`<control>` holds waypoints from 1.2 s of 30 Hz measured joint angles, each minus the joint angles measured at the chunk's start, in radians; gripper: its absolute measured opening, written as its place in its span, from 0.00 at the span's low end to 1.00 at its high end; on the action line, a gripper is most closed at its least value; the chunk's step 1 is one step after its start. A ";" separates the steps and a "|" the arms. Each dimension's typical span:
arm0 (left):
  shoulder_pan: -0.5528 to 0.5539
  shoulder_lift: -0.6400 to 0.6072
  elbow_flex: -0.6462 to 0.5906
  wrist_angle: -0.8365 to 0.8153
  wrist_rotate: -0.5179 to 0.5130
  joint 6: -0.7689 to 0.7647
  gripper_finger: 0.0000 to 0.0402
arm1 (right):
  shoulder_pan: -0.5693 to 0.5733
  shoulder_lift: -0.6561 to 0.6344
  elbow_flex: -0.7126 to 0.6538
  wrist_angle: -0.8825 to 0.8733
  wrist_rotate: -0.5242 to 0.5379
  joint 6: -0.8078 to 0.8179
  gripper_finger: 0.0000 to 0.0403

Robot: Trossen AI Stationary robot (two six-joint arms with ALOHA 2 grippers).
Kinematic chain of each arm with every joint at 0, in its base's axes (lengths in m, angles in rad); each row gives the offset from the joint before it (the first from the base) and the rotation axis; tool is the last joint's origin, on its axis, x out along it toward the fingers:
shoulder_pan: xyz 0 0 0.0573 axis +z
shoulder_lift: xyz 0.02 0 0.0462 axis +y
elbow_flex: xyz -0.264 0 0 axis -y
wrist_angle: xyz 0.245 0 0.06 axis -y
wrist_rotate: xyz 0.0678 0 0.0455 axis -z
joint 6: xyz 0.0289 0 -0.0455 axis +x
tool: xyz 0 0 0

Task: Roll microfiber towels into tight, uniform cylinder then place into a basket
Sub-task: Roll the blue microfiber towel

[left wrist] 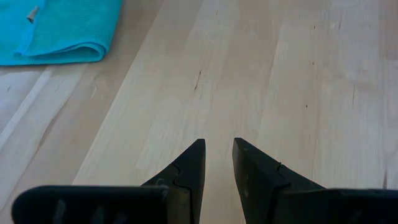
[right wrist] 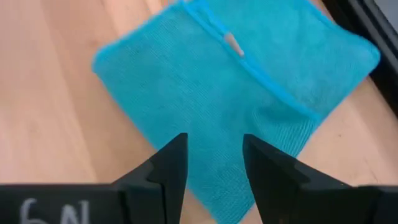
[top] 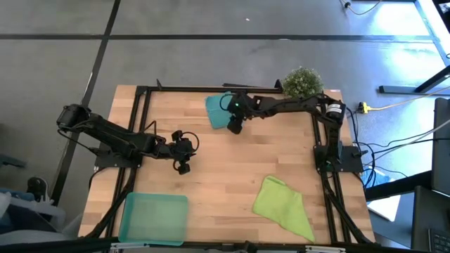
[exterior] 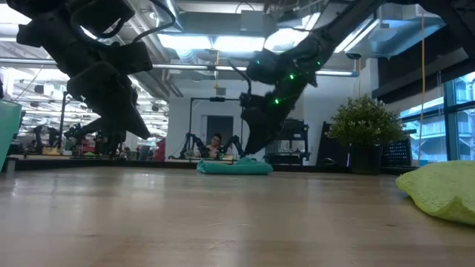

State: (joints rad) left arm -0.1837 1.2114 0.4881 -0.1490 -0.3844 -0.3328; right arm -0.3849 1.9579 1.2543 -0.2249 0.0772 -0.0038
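The teal towel [top: 216,112] lies folded at the far middle of the table; it also shows in the low view [exterior: 234,167], the left wrist view [left wrist: 59,31] and the right wrist view [right wrist: 236,81]. My right gripper [right wrist: 214,146] is open and points down over the towel's near right part, just above it in the low view [exterior: 249,150]. My left gripper [top: 183,167] is narrowly open and empty, above bare wood left of the table's middle [left wrist: 217,149]. The lime towel [top: 285,205] lies crumpled at the near right. The basket [top: 153,218] stands at the near left.
A potted plant [top: 302,82] stands at the far right corner, close behind my right arm. A black frame [top: 140,105] runs along the table's left, far and right edges. Bare wood lies between the two towels and the basket.
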 joint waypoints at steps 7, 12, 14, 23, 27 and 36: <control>0.000 0.000 0.000 0.000 0.000 0.002 0.19 | -0.005 0.000 -0.104 0.118 -0.001 -0.058 0.39; 0.000 0.000 0.000 0.001 0.000 0.002 0.19 | -0.002 0.011 -0.130 0.115 -0.031 -0.086 0.39; 0.000 0.000 0.000 0.001 0.000 0.002 0.19 | 0.001 0.011 -0.135 0.116 -0.093 -0.086 0.39; 0.000 0.000 0.000 0.003 0.000 0.001 0.19 | 0.122 0.008 -0.145 0.099 -0.163 0.061 0.39; 0.000 0.000 0.000 0.003 0.000 0.001 0.19 | 0.220 0.008 -0.145 0.109 -0.164 0.134 0.39; -0.001 0.000 0.000 0.003 0.001 0.000 0.19 | 0.329 -0.005 -0.052 0.048 -0.152 0.062 0.39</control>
State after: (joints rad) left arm -0.1844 1.2110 0.4881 -0.1459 -0.3837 -0.3332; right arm -0.0558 1.9525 1.2026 -0.1769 -0.0748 0.0581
